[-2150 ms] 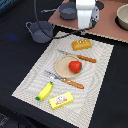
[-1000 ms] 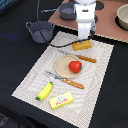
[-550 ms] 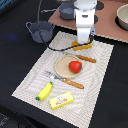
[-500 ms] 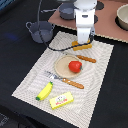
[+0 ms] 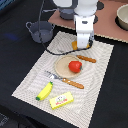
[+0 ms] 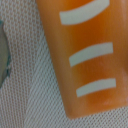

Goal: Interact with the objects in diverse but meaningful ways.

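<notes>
In the exterior view, a pale woven mat (image 5: 95, 75) is seen spread on a dark surface (image 5: 15, 55), and the white arm (image 5: 85, 20) is lowered over the mat's far edge, where the gripper (image 5: 82, 44) is placed right at an orange-yellow bread loaf (image 5: 75, 45), most of which is hidden behind it. The gripper is released. A round plate (image 5: 61, 69) is set near the mat's middle with a red tomato (image 5: 75, 66) on it, and a fork with an orange handle (image 5: 67, 80) is laid just in front of the plate. A banana (image 5: 44, 91) (yellow, with a green tip) and a yellow box (image 5: 61, 101) are placed near the mat's near edge, close to each other but apart. A grey-blue pot (image 5: 40, 31) is stood off the mat toward the exterior view's left. In the wrist view, the bread loaf (image 6: 85, 50) is shown very close, its orange top marked by three pale curved stripes, lying on the mat (image 6: 25, 95).
</notes>
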